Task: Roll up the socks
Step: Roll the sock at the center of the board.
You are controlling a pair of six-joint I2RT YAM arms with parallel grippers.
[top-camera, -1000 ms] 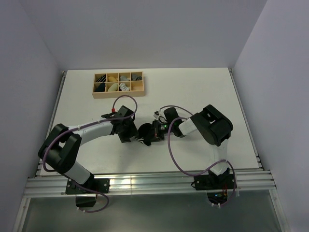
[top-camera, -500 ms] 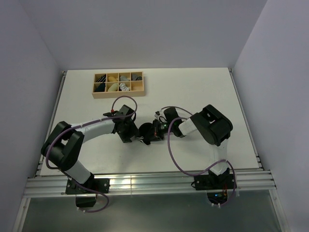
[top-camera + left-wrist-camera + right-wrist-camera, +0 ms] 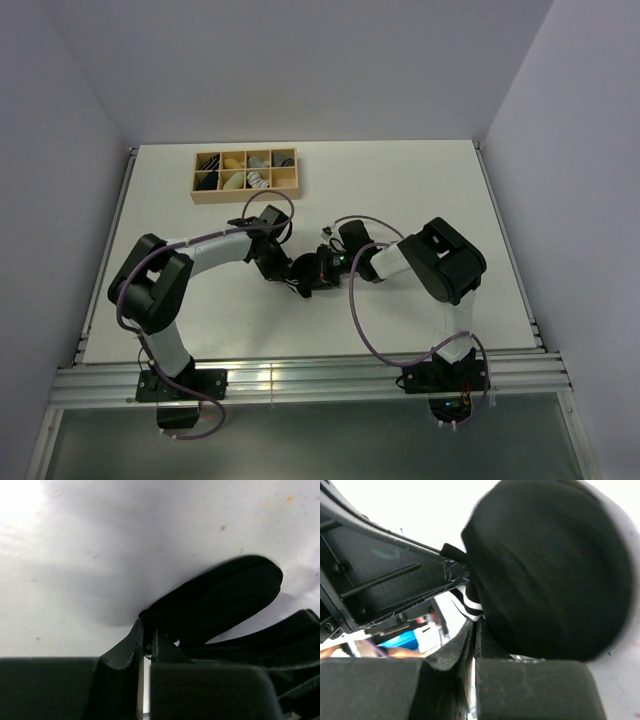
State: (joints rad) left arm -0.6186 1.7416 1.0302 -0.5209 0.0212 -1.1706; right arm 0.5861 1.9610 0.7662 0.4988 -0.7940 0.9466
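The socks show as one dark rolled bundle (image 3: 300, 268) on the table between the two arms. In the right wrist view the black sock (image 3: 545, 570) is a fat round roll, and its white-banded cuff (image 3: 469, 605) hangs at my right gripper (image 3: 474, 625), which is shut on it. The left wrist view has the roll (image 3: 220, 597) as a black oval. My left gripper (image 3: 148, 639) is shut on its dark edge. From above, the left gripper (image 3: 283, 270) and right gripper (image 3: 312, 275) meet at the bundle from either side. I cannot make out a second sock.
A wooden tray (image 3: 245, 198) with several compartments holding rolled socks stands at the back left of the white table. Purple cables loop over both arms near the bundle. The table's raised edges run along the left and right sides.
The left arm has swung its elbow inward and its gripper has closed on the sock roll. The right gripper stays shut in the same place.
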